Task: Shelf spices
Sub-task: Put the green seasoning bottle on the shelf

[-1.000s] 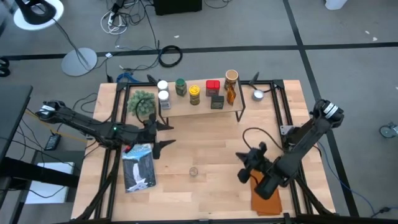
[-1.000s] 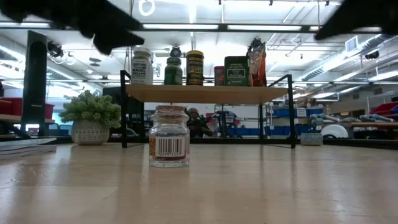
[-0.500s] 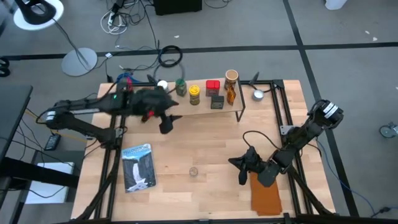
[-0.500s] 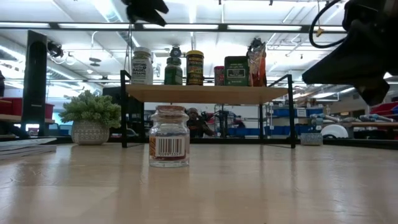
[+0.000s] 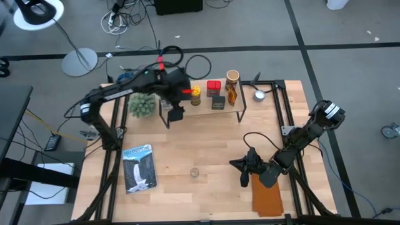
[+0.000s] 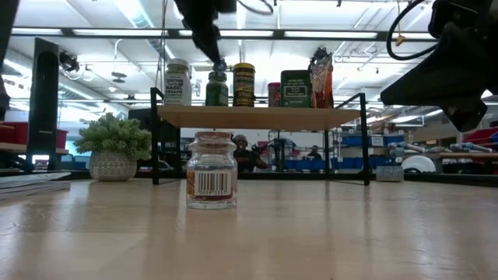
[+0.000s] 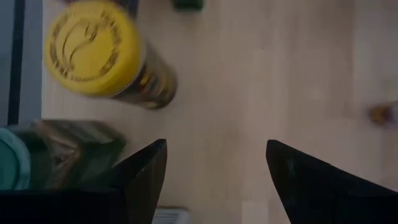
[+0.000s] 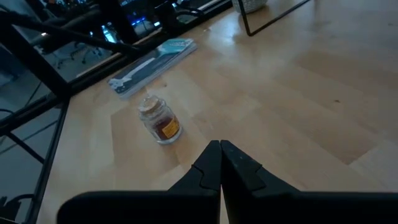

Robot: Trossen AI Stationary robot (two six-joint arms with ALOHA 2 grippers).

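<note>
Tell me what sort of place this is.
Probably a robotics lab or workshop: a wooden table on a black frame, cables on a grey floor, long ceiling strip lights, and storage racks behind.

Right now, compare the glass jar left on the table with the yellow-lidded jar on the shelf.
The glass jar stands alone on the tabletop; the yellow-lidded jar is already on the shelf among other spices. The glass jar is clear with a tan cork-like top; the yellow-lidded jar is dark-bodied. Both stand upright.

Grey floor [image 5: 350, 37] with dark seams, loose cables [image 5: 128, 19] (lamp base, probably); ceiling strip lights [image 6: 311, 33].
</note>
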